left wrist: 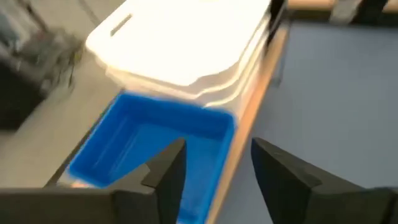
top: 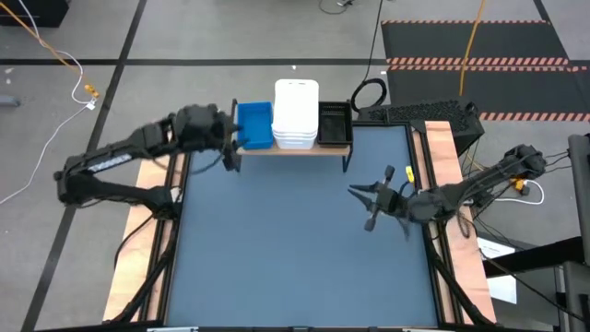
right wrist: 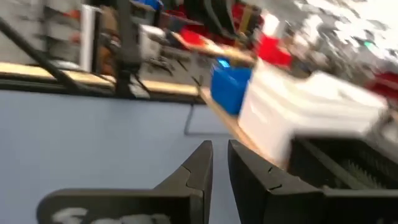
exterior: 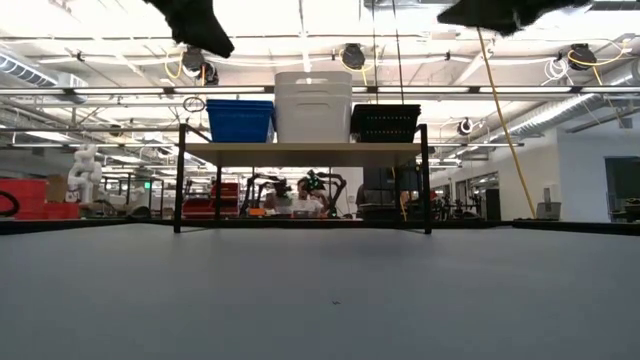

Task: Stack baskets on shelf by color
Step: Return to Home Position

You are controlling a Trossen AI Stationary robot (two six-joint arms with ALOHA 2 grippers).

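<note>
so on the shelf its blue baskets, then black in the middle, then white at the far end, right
Not quite. The white baskets sit in the middle of the shelf, with the blue baskets on one side and the black baskets at the other end. The high view shows this, and the low view agrees.

The shelf (top: 293, 148), a light-wood board on thin black legs, stands at the table's far edge. On it sit 3 stacks side by side: blue baskets (top: 254, 124) at the left end, white baskets (top: 296, 112) in the middle, black slotted baskets (top: 335, 124) at the right end. The white stack stands tallest, upright, with 3 rims showing. All stacks touch their neighbours.
</note>
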